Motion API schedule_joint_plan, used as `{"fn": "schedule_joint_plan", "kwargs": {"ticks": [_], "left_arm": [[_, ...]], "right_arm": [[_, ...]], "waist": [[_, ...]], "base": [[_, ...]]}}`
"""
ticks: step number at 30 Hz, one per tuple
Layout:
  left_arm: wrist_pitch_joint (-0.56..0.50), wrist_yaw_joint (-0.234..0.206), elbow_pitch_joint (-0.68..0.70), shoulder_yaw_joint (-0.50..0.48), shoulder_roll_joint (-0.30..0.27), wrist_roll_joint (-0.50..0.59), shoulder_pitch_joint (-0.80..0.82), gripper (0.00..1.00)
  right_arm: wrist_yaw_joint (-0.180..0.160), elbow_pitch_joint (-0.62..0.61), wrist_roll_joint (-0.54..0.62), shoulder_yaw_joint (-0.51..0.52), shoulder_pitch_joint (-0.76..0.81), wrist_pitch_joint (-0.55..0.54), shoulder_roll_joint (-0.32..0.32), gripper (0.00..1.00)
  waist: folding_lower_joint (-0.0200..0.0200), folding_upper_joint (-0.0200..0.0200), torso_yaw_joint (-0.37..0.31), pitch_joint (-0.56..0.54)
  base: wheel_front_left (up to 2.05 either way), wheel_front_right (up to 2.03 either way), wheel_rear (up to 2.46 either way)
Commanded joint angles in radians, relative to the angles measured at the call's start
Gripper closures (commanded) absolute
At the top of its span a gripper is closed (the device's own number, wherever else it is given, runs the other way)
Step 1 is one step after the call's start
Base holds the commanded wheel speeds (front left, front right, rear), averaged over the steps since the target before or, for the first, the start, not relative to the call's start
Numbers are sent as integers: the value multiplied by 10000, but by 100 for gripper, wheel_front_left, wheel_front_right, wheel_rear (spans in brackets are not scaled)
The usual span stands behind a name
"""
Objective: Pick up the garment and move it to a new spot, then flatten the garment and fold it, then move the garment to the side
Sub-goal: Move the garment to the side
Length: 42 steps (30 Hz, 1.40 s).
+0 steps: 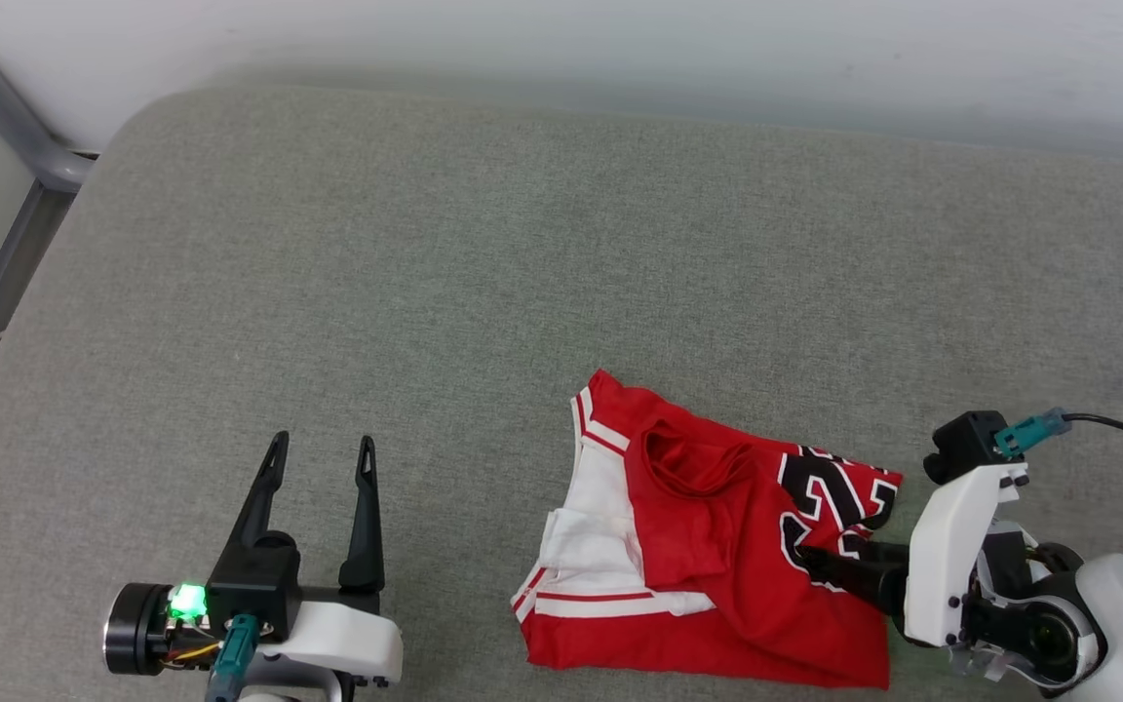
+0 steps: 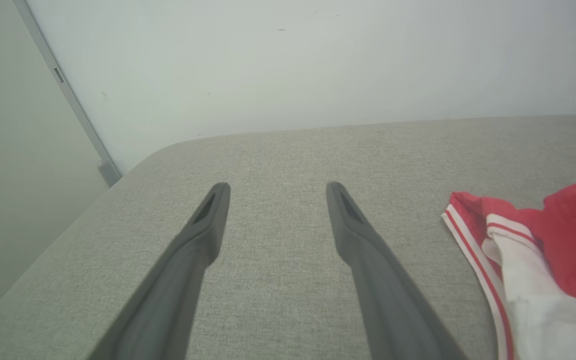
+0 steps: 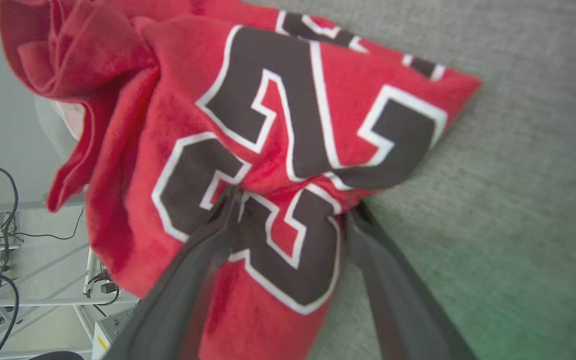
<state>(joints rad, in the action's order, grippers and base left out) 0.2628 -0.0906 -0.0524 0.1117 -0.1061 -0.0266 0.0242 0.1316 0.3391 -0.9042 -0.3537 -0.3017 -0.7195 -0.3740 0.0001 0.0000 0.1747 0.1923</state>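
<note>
crumpled garment, numerals partly hidden, right fingers astride it

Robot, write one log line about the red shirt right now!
garment: crumpled on grey surface | left gripper: open, clear of it | right gripper: open, straddling its numbered edge

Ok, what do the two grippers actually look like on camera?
Each has two long tapered black fingers and a white shell. The left gripper shows a green light, teal plug and thin wires; the right gripper a teal plug with a black cable.
</note>
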Motion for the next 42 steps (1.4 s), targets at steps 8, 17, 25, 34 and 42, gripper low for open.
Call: {"fn": "schedule_joint_plan", "kwargs": {"ticks": [8,17,25,34,42], "left_arm": [[26,-5,-129,0,69,54,197,0],[26,-28,-182,-88,60,14,-197,0],[24,-81,-72,-215,48,-22,-525,0],[24,-28,12,-181,115,-11,-396,0],[24,-3,182,-210,28,110,-75,0]], "right_arm": [[-19,765,-133,-1111,29,702,167,100],[-14,-111,-76,-1627,-656,2279,-606,100],[-14,-1289,1068,-2679,-1336,3141,-1735,100],[-16,-1763,1562,-2813,-1928,3089,-3079,100],[-16,-1310,1605,-2404,-2557,3044,-3896,100]], "waist": [[-1,0,161,-21],[-1,0,-235,-474],[-1,0,-1308,-833],[-1,0,-2597,-785],[-1,0,-3205,-140]], "base": [[0,0,0],[0,0,0],[0,0,0],[0,0,0],[0,0,0]]}}
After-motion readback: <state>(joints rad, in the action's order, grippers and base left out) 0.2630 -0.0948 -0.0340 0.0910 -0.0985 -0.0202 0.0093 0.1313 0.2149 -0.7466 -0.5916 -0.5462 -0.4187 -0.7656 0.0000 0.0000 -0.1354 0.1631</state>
